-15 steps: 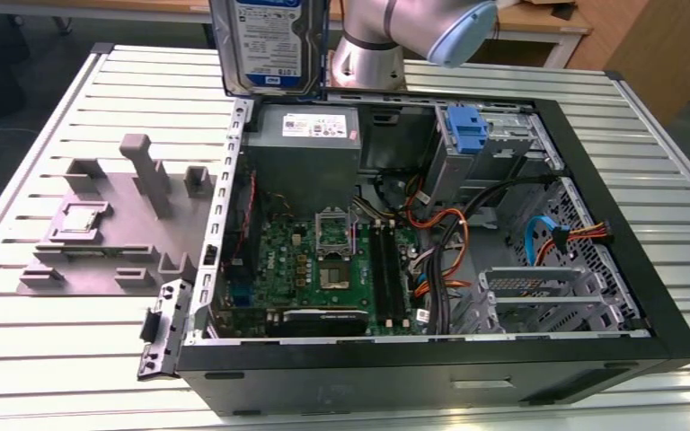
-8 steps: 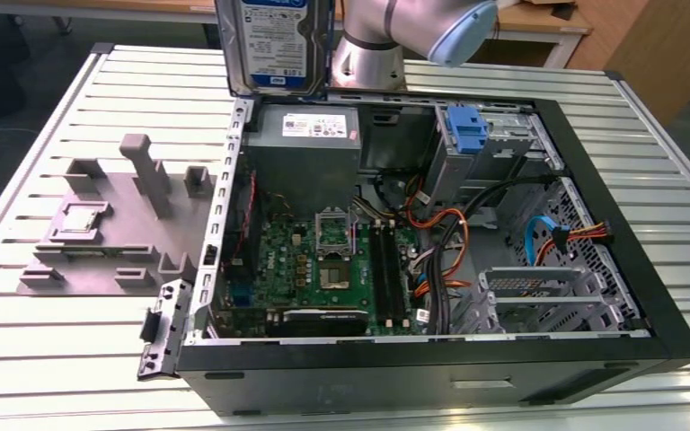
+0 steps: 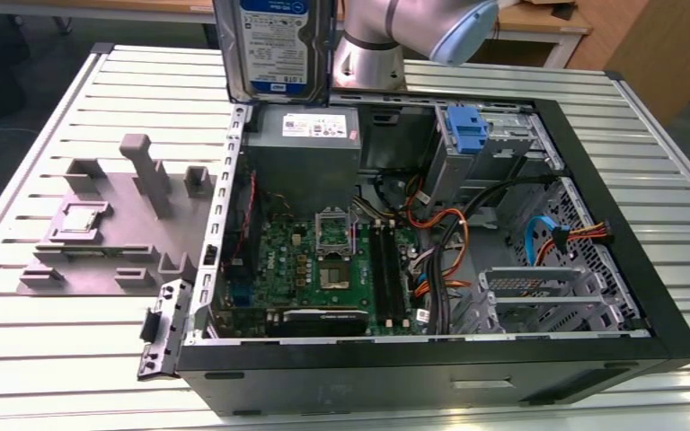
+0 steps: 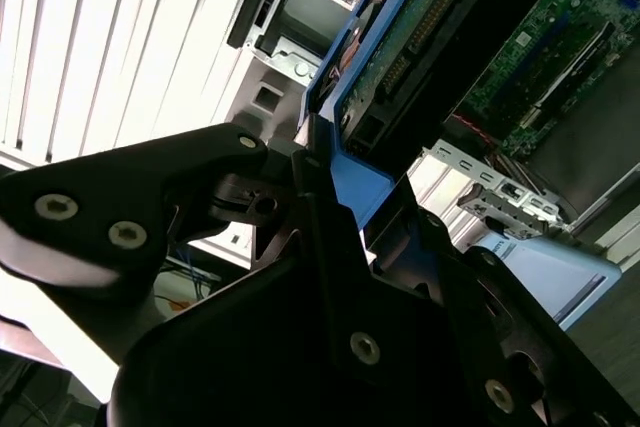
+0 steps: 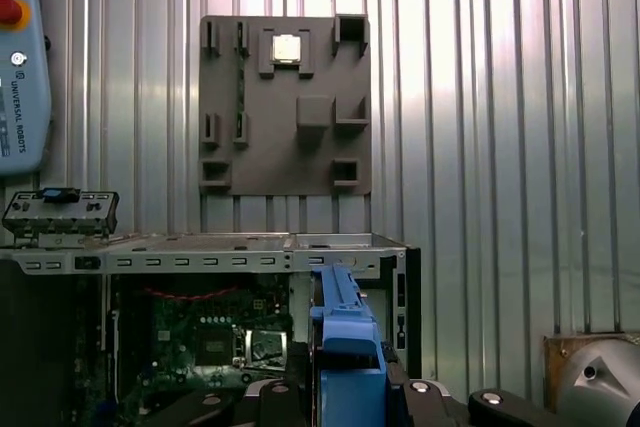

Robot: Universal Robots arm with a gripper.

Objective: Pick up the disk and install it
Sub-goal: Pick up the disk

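Arm (image 3: 369,52): smooth silver-grey metal in the exterior view, tubular and rounded at the joint.
Joint cap (image 3: 466,30): pale blue-grey, domed, with a soft sheen.
Wrist housing (image 5: 603,392): brushed silver and rounded in the first wrist view, with one small round fitting on its face.
Hand (image 4: 312,165): matte black in both wrist views, built of flat angular plates and linked bars with rounded ends.
Screws (image 4: 57,207): bright silver, round-headed with a socket in the middle, set singly and in pairs into the black plates.
Pivot (image 4: 263,205): small dark pin hole between two black links.
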